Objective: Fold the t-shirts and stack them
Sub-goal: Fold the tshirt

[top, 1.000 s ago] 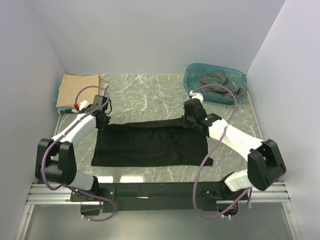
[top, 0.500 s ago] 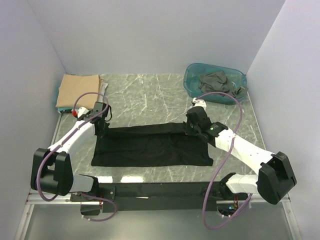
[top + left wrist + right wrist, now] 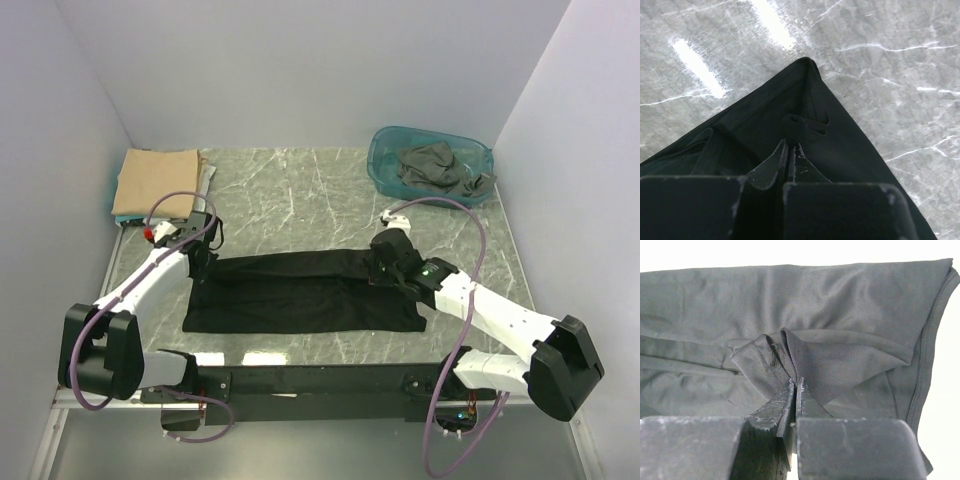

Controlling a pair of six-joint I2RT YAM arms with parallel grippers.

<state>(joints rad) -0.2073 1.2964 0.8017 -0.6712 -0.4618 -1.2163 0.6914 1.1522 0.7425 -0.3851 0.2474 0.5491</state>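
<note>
A black t-shirt [image 3: 300, 292] lies spread across the middle of the marble table, its far edge lifted and folded toward the near side. My left gripper [image 3: 203, 258] is shut on the shirt's far left corner [image 3: 805, 107]; its fingertips [image 3: 799, 155] press together on the cloth. My right gripper [image 3: 380, 268] is shut on the far right edge, where the fabric [image 3: 840, 330] bunches into a pinch at the fingertips [image 3: 790, 390]. A folded tan t-shirt [image 3: 155, 180] lies at the back left. A dark grey t-shirt [image 3: 435, 165] is crumpled in the teal tub [image 3: 385, 150].
The teal plastic tub stands at the back right corner. The tan shirt rests on pale folded cloth near the left wall. White walls close the table on three sides. A black rail [image 3: 320, 380] with the arm bases runs along the near edge.
Both grippers have drawn the black shirt's far edge toward the near side, narrowing the shirt into a band. The right arm has drawn back toward the near side.
</note>
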